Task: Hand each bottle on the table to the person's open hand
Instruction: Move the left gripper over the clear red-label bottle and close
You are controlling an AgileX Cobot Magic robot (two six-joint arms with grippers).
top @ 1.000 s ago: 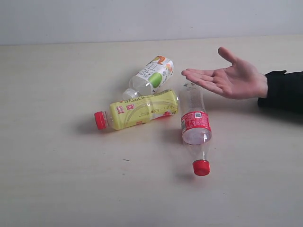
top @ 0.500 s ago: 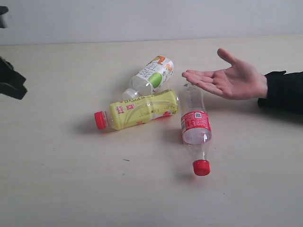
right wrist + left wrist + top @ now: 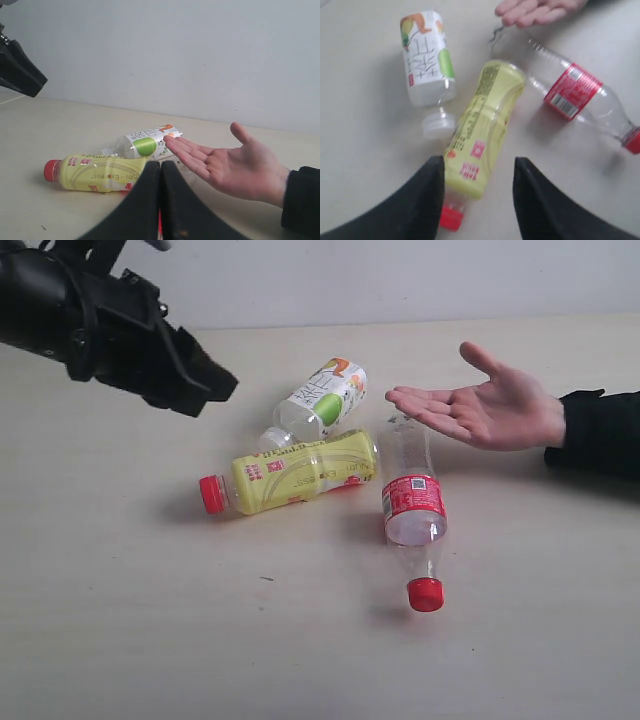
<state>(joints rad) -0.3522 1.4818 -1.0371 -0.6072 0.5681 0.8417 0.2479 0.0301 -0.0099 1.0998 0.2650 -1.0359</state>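
Three bottles lie on their sides on the table (image 3: pixel 140 630). The yellow-labelled, red-capped one (image 3: pixel 290 472) is in the middle. A white-capped, green-and-white one (image 3: pixel 322 398) lies behind it, and the red-labelled, red-capped one (image 3: pixel 412 508) to its right. The person's open hand (image 3: pixel 485 408) hovers palm up at the right, just past the red-labelled bottle's base. My left gripper (image 3: pixel 215 385) hangs open above the table, up and left of the yellow bottle (image 3: pixel 482 125), holding nothing. My right gripper (image 3: pixel 160 164) is shut and empty, in front of the bottles.
A pale wall (image 3: pixel 400 280) runs along the table's far edge. The person's black sleeve (image 3: pixel 600 430) rests at the right edge. Bare table surface spreads across the front and left of the bottles.
My left arm has come in from the left edge and moved right, toward the bottles. Bottles and hand have not moved.
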